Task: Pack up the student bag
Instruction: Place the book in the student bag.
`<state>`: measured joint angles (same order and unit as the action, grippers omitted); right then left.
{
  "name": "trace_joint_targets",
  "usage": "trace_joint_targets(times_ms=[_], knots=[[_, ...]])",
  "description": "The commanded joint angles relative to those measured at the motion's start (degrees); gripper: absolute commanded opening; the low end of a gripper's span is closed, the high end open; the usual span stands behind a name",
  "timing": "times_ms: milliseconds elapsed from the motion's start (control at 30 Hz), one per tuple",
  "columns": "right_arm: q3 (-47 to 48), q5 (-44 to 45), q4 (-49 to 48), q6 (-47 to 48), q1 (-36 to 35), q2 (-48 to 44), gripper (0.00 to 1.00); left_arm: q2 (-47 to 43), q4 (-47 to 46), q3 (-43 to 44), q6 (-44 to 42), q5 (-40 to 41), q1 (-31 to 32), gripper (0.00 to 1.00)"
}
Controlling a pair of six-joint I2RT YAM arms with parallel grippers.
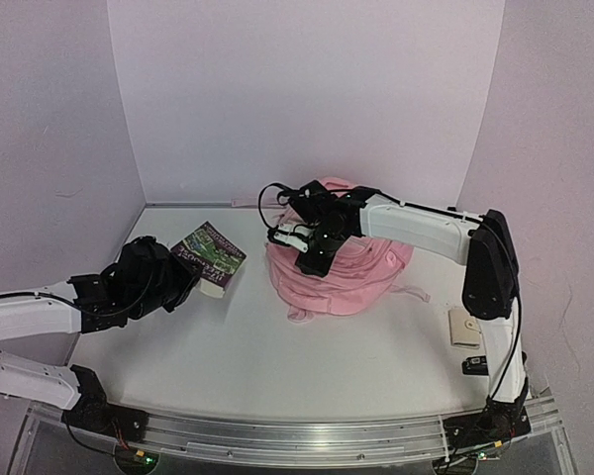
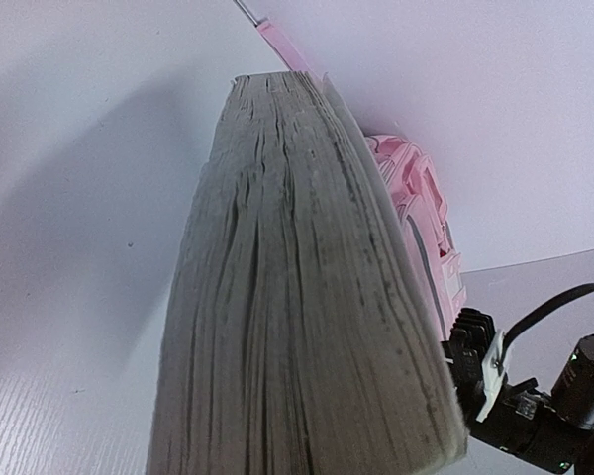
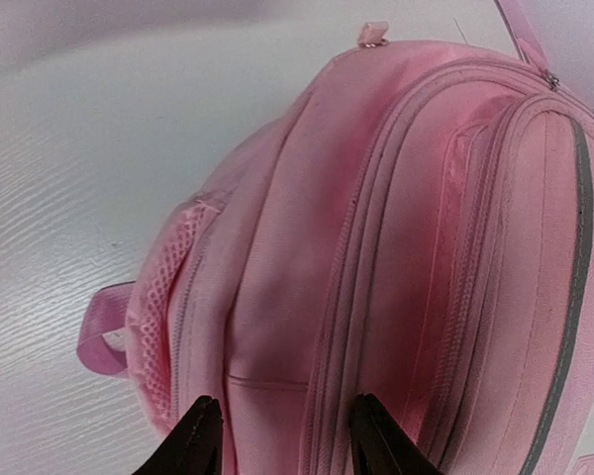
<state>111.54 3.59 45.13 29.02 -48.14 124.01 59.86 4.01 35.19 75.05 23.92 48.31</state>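
A small beige flat pad (image 1: 463, 327) and a little dark object (image 1: 475, 366) lie near the right edge of the white table (image 1: 277, 376). Toward the left edge, the left gripper (image 1: 193, 284) pinches a thick paperback book with a dark patterned cover (image 1: 210, 252). The large soft pink fabric backpack (image 1: 351, 267) sits mid-table toward the far edge, directly under the right gripper (image 3: 285, 416). That gripper's fingers (image 3: 200, 435) are spread over the backpack's zipped seams, and the main zip looks open.
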Motion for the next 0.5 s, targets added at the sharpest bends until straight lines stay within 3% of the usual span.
trace_joint_targets(times_ms=[0,367,467], knots=[[4.7,8.5,-0.4,0.3,0.3,0.9,0.39,-3.1,-5.3,-0.1,0.2,2.5,-0.2,0.00],[5.2,14.1,-1.2,0.5,0.2,0.2,0.02,-4.1,-5.7,-1.1,-0.3,2.3,-0.1,0.00],[3.9,11.7,-0.9,0.8,0.2,-0.8,0.04,-4.4,-5.4,-1.2,-0.6,2.3,-0.1,0.00]])
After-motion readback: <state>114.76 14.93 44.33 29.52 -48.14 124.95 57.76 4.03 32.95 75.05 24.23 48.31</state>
